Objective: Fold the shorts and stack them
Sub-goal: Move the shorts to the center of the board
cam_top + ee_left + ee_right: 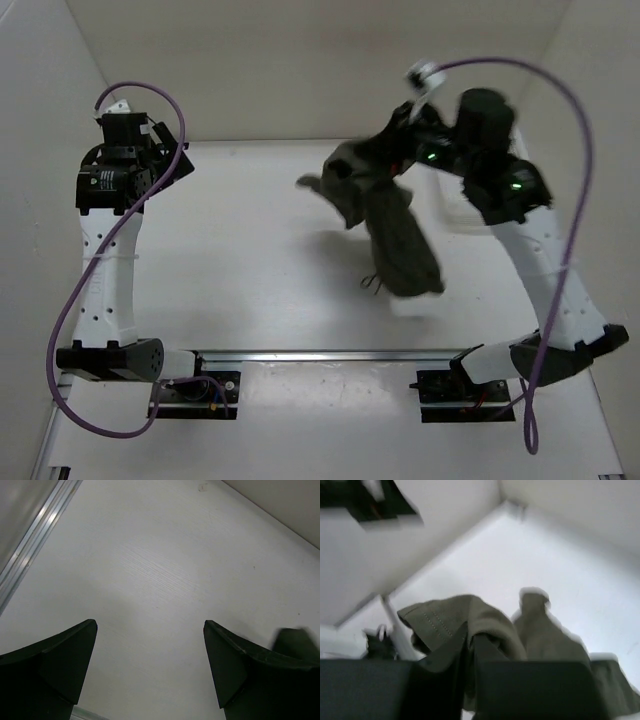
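White walls box in a pale bench (250, 260), with an aluminium rail (330, 355) running along its near edge in front of the two arm bases. Right of centre, the shorts (395, 235) hang in a bunched, dark olive bundle from the right claw (400, 150), whose fingers are pressed together on a fold of the cloth. The lower end droops towards the bench, but blur hides whether it touches. Just behind, a faint white basket (450, 208) sits against the right wall, partly covered by the right forearm. A purple cable (575, 150) loops over that arm. Well apart on the left side, the left claw (150, 625) hovers with its fingers spread wide over bare bench, gripping nothing.
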You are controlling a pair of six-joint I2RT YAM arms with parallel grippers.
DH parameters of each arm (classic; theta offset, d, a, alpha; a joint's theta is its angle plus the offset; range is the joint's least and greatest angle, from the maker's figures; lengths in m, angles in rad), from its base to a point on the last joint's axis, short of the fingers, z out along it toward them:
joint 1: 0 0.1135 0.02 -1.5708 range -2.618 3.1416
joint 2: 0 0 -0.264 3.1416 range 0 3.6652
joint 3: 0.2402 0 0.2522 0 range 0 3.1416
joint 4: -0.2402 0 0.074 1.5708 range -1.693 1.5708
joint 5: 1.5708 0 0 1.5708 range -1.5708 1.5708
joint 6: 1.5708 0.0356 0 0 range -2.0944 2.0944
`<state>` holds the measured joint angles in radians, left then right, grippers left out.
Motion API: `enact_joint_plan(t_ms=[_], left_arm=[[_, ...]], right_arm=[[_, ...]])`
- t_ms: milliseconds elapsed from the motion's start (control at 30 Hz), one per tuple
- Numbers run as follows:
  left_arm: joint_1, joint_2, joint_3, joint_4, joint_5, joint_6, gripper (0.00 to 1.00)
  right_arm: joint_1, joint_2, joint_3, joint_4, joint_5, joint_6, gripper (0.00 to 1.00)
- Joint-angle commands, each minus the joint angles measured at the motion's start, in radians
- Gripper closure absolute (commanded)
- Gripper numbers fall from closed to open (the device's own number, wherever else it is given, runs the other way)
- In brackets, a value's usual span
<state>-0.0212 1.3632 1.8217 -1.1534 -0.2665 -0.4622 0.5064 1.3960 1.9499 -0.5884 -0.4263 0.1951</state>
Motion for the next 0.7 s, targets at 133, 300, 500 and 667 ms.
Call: enact_joint_plan(t_ms=[133,300,500,667], left_arm=[[0.004,-0.058,-0.057,0.010,0.232,0.048,0.00],[-0.088,-0.070,-0.186,0.056,0.337,0.066,0.04],[-0.256,-0.098,-0.415,0.181,0.440,0.007,0.85],[-0.425,0.144,-0.374,0.227,0.374,-0.050,0.53]], right_arm=[[0.176,0.038,-0.511,-0.128,0.176,0.033,0.11],[0.074,-0.145,-0.588,-0.168,0.399,0.114,0.03],[-0.055,-0.308,-0.800,-0.200,0.350,0.204,0.95],[0.144,-0.328,-0.962,-0.175,0.293,0.305,0.37]])
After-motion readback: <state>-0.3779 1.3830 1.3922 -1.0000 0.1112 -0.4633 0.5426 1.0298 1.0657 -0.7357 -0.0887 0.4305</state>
